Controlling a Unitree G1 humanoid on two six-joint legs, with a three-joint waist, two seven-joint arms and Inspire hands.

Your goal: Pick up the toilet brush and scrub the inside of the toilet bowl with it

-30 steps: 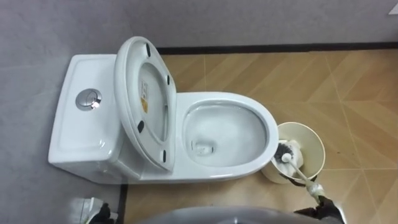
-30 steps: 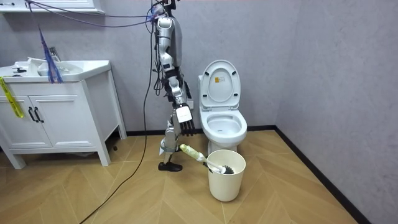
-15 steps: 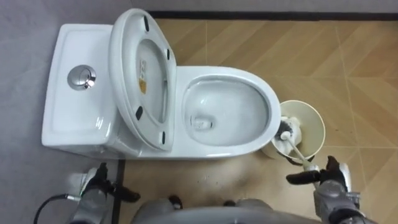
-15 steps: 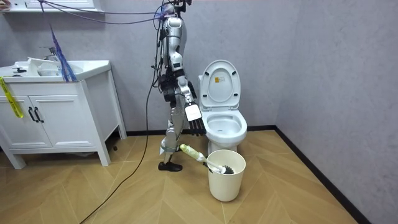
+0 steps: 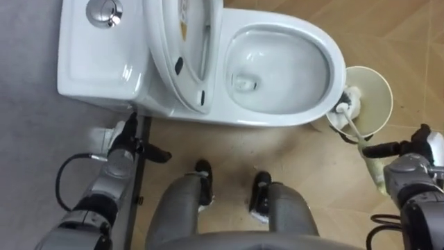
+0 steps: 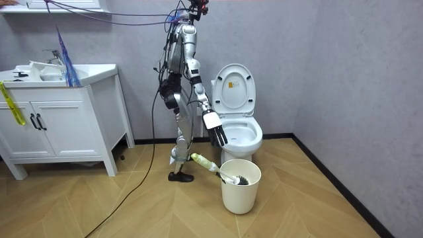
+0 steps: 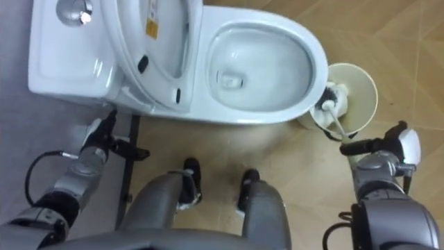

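Observation:
The white toilet point(image 5: 277, 114) stands with its lid point(image 5: 182, 42) raised and its bowl point(image 7: 260, 59) uncovered. To its right sits a cream bucket point(image 5: 374, 87) holding the toilet brush point(image 5: 345, 105), whose pale handle point(image 6: 204, 161) leans out over the rim towards me. My right hand point(image 5: 409, 158) hovers just above the handle's outer end, open, fingers straight and pointing left, holding nothing. In the room view this right hand point(image 6: 217, 133) hangs above the handle, beside the bowl. My left hand point(image 5: 126, 142) is open and low beside the cistern point(image 5: 97, 59).
I stand side-on at the toilet's flank on a wooden floor, feet close to its base. A grey wall runs behind the cistern. A white vanity cabinet point(image 6: 59, 122) with a basin stands at the room view's left, a few steps away.
The head camera has tipped down, bringing both hands into the eye views. My right arm has swung out from my hip towards the bucket, over the brush handle. Brush and bucket have stayed put.

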